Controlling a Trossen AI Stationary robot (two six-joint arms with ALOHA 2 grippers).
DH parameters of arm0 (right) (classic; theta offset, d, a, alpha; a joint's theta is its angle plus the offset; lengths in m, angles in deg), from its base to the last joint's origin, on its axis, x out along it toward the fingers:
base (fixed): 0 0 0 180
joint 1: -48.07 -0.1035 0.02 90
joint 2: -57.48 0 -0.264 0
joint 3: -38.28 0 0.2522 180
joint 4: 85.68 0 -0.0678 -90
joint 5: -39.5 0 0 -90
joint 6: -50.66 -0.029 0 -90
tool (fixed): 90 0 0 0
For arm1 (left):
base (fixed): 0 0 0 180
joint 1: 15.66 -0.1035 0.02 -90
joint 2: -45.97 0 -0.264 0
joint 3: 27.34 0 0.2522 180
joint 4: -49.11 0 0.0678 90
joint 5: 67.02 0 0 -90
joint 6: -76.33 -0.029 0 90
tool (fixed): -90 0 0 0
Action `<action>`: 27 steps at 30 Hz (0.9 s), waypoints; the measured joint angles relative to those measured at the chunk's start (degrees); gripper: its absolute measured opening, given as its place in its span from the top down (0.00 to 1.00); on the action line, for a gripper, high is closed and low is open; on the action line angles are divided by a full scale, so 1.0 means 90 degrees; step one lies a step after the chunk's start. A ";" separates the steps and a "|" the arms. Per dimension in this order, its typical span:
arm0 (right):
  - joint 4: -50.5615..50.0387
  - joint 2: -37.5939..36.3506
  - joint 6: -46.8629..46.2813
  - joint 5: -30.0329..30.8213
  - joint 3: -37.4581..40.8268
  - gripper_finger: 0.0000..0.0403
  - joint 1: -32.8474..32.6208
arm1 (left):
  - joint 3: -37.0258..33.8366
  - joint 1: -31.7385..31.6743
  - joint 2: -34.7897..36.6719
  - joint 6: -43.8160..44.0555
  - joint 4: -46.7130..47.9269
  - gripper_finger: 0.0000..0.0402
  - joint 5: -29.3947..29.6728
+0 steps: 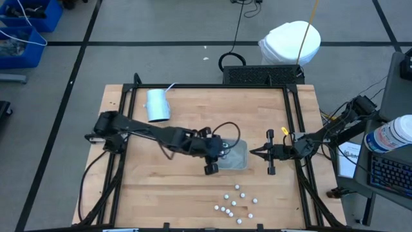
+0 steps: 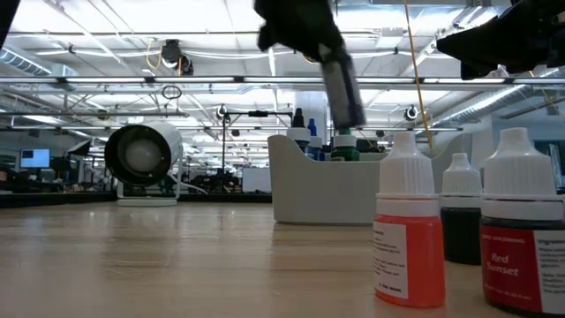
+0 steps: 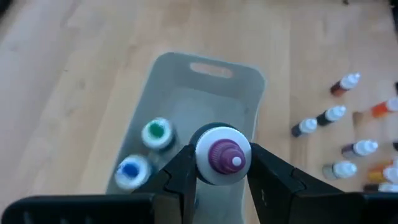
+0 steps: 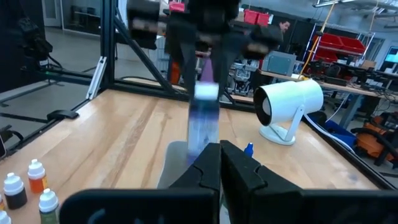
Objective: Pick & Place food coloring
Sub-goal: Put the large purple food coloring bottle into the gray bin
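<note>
Partly hidden by the left gripper (image 3: 217,180), the bottle (image 3: 222,155) shows only its purple tip and white cap; its body is blurred in the right wrist view. It hangs upright, tip up, over the tray (image 3: 205,87), jaws clenched on it. Inside the tray stand a green bottle (image 3: 156,133), a blue bottle (image 3: 130,170) and at least one more. More bottles (image 1: 235,202) stand loose on the worktop (image 1: 161,187). The right gripper (image 1: 257,153) waits beside the tray, jaws pressed together.

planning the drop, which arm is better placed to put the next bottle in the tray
Left. The left gripper already holds a purple-tipped bottle above the grey tray, where at least three bottles stand. The right gripper waits beside the tray, jaws shut and holding nothing.
</note>
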 joint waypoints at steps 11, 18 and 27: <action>0.0068 0.0002 0.0085 -0.0003 0.0000 1.00 0.0000 | 0.0000 -0.0263 -0.0610 -0.0196 0.0151 0.70 -0.0077; 0.0088 0.0000 0.0116 -0.0007 -0.0002 1.00 -0.0001 | 0.0000 -0.0333 -0.0785 -0.0186 0.0126 0.70 -0.0202; 0.0181 0.0000 0.0005 -0.0007 0.0000 1.00 0.0000 | 0.0000 -0.0335 -0.1097 -0.0076 -0.0003 0.70 -0.0309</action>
